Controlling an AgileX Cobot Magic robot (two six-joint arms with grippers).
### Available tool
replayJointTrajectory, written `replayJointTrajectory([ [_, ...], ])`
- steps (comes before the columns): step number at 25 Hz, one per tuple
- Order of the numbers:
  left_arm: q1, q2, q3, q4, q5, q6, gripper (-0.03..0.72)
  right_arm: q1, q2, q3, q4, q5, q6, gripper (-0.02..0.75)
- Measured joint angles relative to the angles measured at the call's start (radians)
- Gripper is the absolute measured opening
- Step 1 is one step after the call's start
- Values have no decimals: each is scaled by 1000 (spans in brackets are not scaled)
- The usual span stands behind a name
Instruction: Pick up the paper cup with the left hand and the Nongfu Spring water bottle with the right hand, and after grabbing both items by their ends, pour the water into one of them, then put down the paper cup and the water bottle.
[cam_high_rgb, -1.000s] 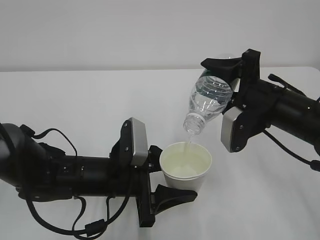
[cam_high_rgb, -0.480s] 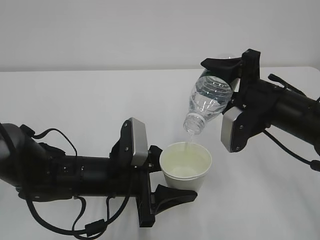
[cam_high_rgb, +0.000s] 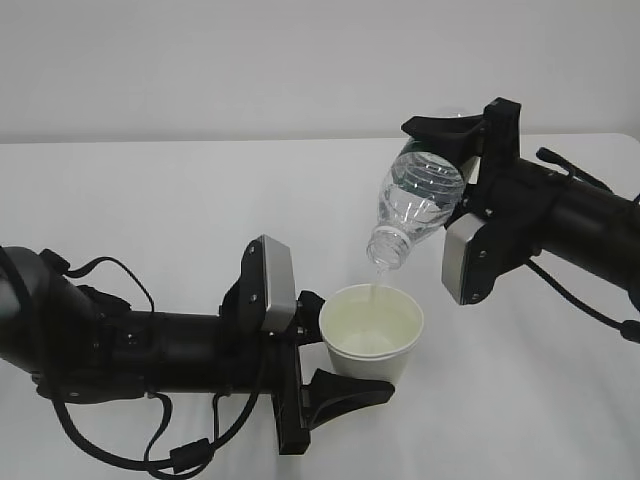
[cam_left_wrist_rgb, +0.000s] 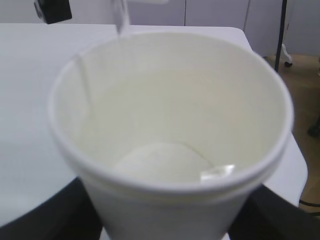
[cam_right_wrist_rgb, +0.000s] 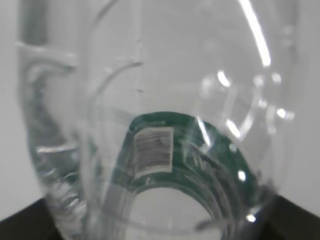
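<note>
Nothing moved over the last second: same tilt, same stream, same grips, so pouring goes on unchanged. Nongfu Spring water bottle (cam_high_rgb: 414, 203) held tipped mouth-down above the paper cup (cam_high_rgb: 372, 337), neck just over the far rim. Thin stream of water (cam_high_rgb: 376, 287) falling from the mouth into the cup; a shallow pool visible at the cup's bottom in the left wrist view (cam_left_wrist_rgb: 162, 162). Judged mid-pour, with setting both things down not yet begun.

Left hand (cam_high_rgb: 315, 350) with jaws spread fairly wide and clamped on the cup's side wall, cup upright and lifted off the white desk (cam_high_rgb: 150, 200). Right hand (cam_high_rgb: 470, 140) with jaws likewise wide apart, gripping the bottle at its base end, green label band close to the camera in the right wrist view (cam_right_wrist_rgb: 165, 150).
</note>
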Motion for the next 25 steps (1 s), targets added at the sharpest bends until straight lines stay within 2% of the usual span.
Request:
replayJointTrajectory([
  [25, 0, 0, 0, 0, 0, 0, 477, 0, 0, -2, 0, 0, 217, 491],
])
